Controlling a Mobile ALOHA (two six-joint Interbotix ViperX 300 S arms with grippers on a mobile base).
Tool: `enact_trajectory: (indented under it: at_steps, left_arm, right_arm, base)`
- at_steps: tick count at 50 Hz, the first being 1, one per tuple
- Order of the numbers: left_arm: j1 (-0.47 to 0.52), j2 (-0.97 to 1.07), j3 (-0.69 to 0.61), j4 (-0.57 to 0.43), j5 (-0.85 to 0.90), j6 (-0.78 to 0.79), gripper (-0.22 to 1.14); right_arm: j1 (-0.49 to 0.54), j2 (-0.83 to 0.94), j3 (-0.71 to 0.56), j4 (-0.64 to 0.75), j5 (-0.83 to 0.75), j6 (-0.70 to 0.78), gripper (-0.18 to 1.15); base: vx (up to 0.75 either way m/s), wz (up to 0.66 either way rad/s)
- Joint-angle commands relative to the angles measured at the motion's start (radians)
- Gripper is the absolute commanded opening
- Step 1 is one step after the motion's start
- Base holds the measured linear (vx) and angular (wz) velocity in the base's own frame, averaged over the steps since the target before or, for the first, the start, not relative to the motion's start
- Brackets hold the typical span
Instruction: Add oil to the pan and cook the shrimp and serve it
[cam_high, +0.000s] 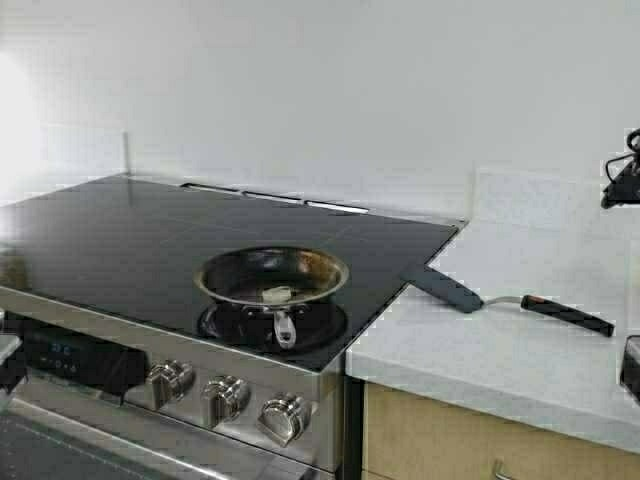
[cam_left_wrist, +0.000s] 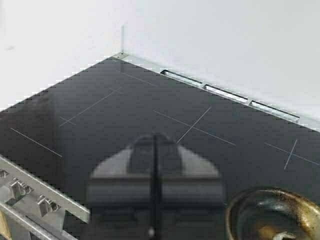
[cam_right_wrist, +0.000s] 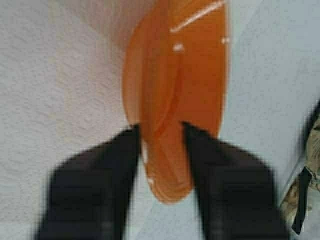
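Now the pan (cam_high: 272, 281) sits on the stove (cam_high: 120, 235) with the shrimp (cam_high: 277, 294) at its 6 o'clock, the right gripper (cam_right_wrist: 160, 131) has its fingers open around the rim of the orange bowl (cam_right_wrist: 177, 90), likely for serving, and the left gripper (cam_left_wrist: 154, 150) is pressed closed.

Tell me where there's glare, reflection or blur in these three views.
High view: washed-out glare at the left edge by the stove. Left wrist view: the glossy cooktop mirrors the closed left gripper. Right wrist view: right gripper and orange bowl look soft and blurred.

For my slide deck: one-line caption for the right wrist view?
Right gripper straddles the rim of an orange bowl over a pale countertop.
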Motion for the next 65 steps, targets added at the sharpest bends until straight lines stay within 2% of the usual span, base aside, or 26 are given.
enact_trajectory:
  at_steps: [1, 9, 17, 24, 33, 43, 55, 65]
  left_arm:
    - [0.002, 0.006, -0.017, 0.0, -0.005, 0.0, 0.03]
    - [0.002, 0.006, -0.017, 0.002, -0.005, 0.0, 0.03]
    - [0.002, 0.006, -0.017, 0.0, -0.005, -0.002, 0.03]
    - [0.002, 0.006, -0.017, 0.002, -0.003, -0.003, 0.03]
    - [0.002, 0.006, -0.017, 0.002, -0.005, -0.002, 0.03]
    - [0.002, 0.006, -0.018, 0.0, -0.005, -0.003, 0.03]
    - [0.002, 0.006, -0.017, 0.002, -0.005, -0.006, 0.03]
    - [0.002, 0.006, -0.018, 0.002, -0.005, -0.009, 0.03]
  right_arm:
    - [0.0, -0.084, -0.011, 0.051, -0.02, -0.06, 0.95]
    - [-0.003, -0.156, -0.008, 0.227, -0.115, -0.235, 0.94]
    - [-0.017, -0.172, -0.035, 0.422, -0.097, -0.394, 0.94]
    - [-0.034, -0.166, -0.035, 0.477, -0.077, -0.445, 0.94]
    - [-0.035, -0.215, -0.048, 0.48, -0.075, -0.439, 0.94]
    - [-0.034, -0.382, -0.084, 0.48, -0.078, -0.374, 0.94]
    - [-0.002, -0.614, -0.032, 0.595, -0.278, -0.265, 0.94]
    - [0.06, -0.753, 0.032, 0.747, -0.4, -0.245, 0.94]
  base:
    - [0.0, 0.0]
    - [0.0, 0.0]
    - [0.0, 0.0]
    - [0.0, 0.0]
    - [0.0, 0.0]
    - [0.0, 0.0]
    - [0.0, 0.0]
    - [0.0, 0.0]
